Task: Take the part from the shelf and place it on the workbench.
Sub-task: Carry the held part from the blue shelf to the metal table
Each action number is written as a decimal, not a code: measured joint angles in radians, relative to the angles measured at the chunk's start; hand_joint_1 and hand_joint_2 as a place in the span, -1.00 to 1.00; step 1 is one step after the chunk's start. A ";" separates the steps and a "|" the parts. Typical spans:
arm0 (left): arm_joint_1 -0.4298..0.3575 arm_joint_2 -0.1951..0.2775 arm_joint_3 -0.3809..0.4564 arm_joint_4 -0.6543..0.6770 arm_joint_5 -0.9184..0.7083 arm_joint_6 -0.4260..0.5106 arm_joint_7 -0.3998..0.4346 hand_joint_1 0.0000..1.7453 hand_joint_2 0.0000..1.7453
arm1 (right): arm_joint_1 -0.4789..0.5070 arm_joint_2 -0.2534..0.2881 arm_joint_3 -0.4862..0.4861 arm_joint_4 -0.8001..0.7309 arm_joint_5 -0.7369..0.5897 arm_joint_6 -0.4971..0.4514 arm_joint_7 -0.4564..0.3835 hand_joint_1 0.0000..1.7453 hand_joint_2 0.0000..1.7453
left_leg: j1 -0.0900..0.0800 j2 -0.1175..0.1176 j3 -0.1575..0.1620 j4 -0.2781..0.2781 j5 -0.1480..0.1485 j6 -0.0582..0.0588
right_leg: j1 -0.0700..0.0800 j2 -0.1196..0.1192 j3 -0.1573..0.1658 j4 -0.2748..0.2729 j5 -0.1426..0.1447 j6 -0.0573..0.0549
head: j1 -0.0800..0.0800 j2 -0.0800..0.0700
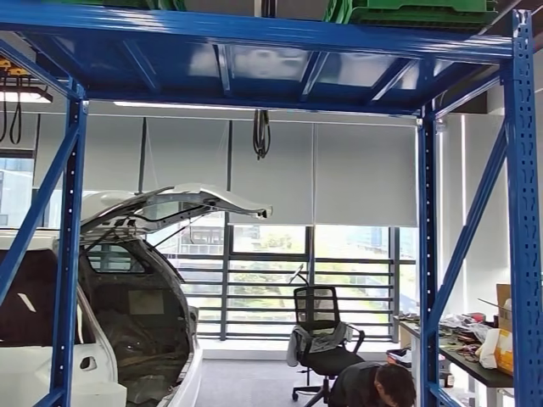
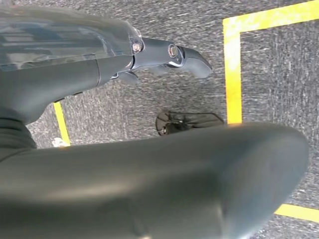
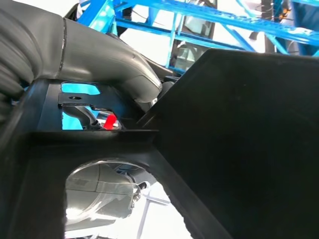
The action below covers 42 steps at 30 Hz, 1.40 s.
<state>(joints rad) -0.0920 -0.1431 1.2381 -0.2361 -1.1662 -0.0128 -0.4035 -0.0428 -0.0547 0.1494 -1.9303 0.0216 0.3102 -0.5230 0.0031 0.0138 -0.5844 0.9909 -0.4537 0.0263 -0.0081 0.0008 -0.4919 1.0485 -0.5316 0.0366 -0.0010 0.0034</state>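
Observation:
A big black moulded part [image 3: 240, 139] with cut-out openings lies close against the right wrist camera. My right hand [image 3: 112, 59] grips it: the thick grey thumb lies over the part's edge, and fingers [image 3: 97, 191] show through an opening on its other side. The blue shelf [image 3: 211, 15] stands behind the part. My left hand [image 2: 112, 74] hangs over the grey floor with its fingers [image 2: 180, 54] stretched out, holding nothing. In the head view the blue shelf frame [image 1: 69, 254] surrounds the picture, and a cluttered workbench [image 1: 471, 369] stands at the lower right.
A white car [image 1: 128, 280] with its hatch raised stands behind the shelf on the left. An office chair [image 1: 316, 326] and a crouching person [image 1: 377, 386] are beyond the frame. Green crates [image 1: 416, 10] sit on the top shelf. Yellow tape [image 2: 232, 69] marks the floor.

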 joint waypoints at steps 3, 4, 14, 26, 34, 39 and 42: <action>-0.001 0.000 -0.001 0.000 -0.003 -0.001 -0.004 -1.00 1.00 | -0.004 -0.002 -0.003 -0.003 0.006 0.002 -0.004 1.00 1.00 | -0.001 -0.001 -0.014 0.003 0.023 -0.016 | 0.006 0.001 0.053 -0.098 -0.013 -0.012 | 0.000 0.000; -0.001 0.000 -0.002 0.000 -0.005 -0.001 -0.005 -1.00 1.00 | -0.005 -0.003 -0.003 -0.003 0.010 0.002 -0.004 1.00 1.00 | -0.001 -0.002 -0.019 0.006 0.021 -0.021 | 0.004 -0.002 0.046 -0.099 -0.007 -0.018 | 0.000 0.000; 0.001 0.004 -0.002 0.000 -0.006 0.001 0.007 -1.00 1.00 | -0.004 -0.009 -0.004 0.003 0.034 0.009 -0.016 1.00 1.00 | 0.005 0.016 0.015 0.152 -0.069 -0.044 | 0.006 -0.058 -0.063 -0.082 0.060 -0.042 | 0.001 0.000; -0.003 0.010 -0.002 0.000 -0.003 -0.006 0.025 -1.00 1.00 | -0.021 -0.039 -0.004 0.008 0.036 0.038 -0.032 1.00 1.00 | 0.001 -0.031 0.056 -0.013 -0.042 0.016 | 0.006 -0.008 -0.186 0.230 -0.091 0.004 | 0.001 0.000; -0.003 0.014 0.002 0.000 0.013 -0.018 0.090 -1.00 1.00 | -0.054 -0.057 0.002 0.012 0.050 0.051 -0.053 1.00 1.00 | 0.002 -0.115 0.027 -0.005 -0.022 -0.010 | 0.005 0.061 -0.029 -0.072 0.038 -0.031 | 0.000 0.001; 0.000 0.029 0.015 0.000 0.026 -0.028 0.172 -1.00 1.00 | -0.078 -0.058 0.009 0.024 0.052 0.056 -0.068 1.00 1.00 | 0.003 -0.038 -0.076 0.194 -0.135 -0.032 | -0.003 -0.008 -0.030 -0.096 0.044 -0.043 | 0.001 0.000; 0.011 0.046 0.033 0.000 0.038 -0.026 0.246 -1.00 1.00 | -0.083 -0.060 0.014 0.036 0.058 0.055 -0.081 1.00 1.00 | 0.012 -0.023 -0.100 0.258 -0.136 -0.046 | -0.003 -0.047 -0.035 -0.090 0.042 -0.041 | 0.001 0.000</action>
<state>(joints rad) -0.0810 -0.0969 1.2716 -0.2361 -1.1283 -0.0386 -0.1580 -0.1253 -0.1150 0.1636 -1.8940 0.0796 0.3648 -0.6036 0.0147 -0.0089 -0.6839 1.2493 -0.5892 -0.0193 -0.0108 -0.0462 -0.5267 0.9588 -0.4892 -0.0041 0.0000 0.0034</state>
